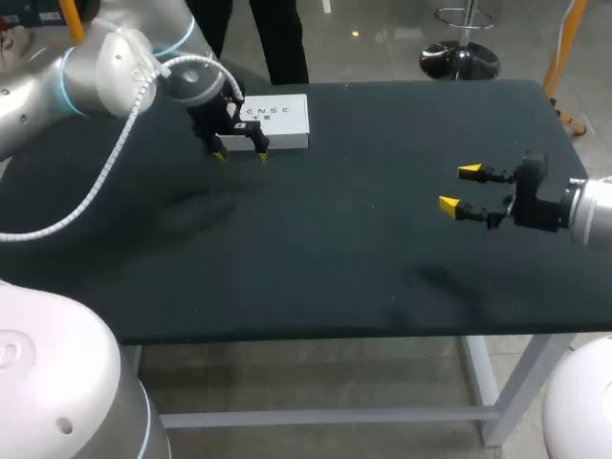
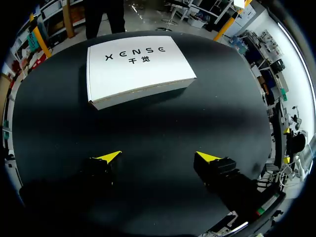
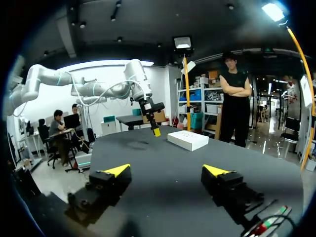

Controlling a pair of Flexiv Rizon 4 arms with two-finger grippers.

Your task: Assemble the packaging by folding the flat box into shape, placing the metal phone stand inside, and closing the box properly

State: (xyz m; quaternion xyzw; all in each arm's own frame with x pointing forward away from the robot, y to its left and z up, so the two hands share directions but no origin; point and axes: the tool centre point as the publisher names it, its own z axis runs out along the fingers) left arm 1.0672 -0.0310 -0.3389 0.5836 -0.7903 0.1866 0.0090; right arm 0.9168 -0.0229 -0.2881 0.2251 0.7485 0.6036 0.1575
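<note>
My left gripper (image 1: 240, 153) hangs low over the table (image 1: 316, 258), its two fingers spread wide with nothing between them. The white box (image 1: 282, 120) lies just ahead of those fingers, flat on the dark cloth with its printed face up, touching neither tip. From my left wrist it sits in front of the gap, one long side turned toward me. It looks folded into shape and shut, and I see no flap standing up. I judge that the hand is lined up this way so the open fingers face the box's near edge, ready to come in on it if a grip or a push is needed. My right gripper (image 1: 459, 188) is well apart from the box, off to the side, fingers also wide and empty, pointing across the table toward it. Out there it leaves the left arm room. I see no phone stand on the table, and I cannot tell whether it is inside the box.
</note>
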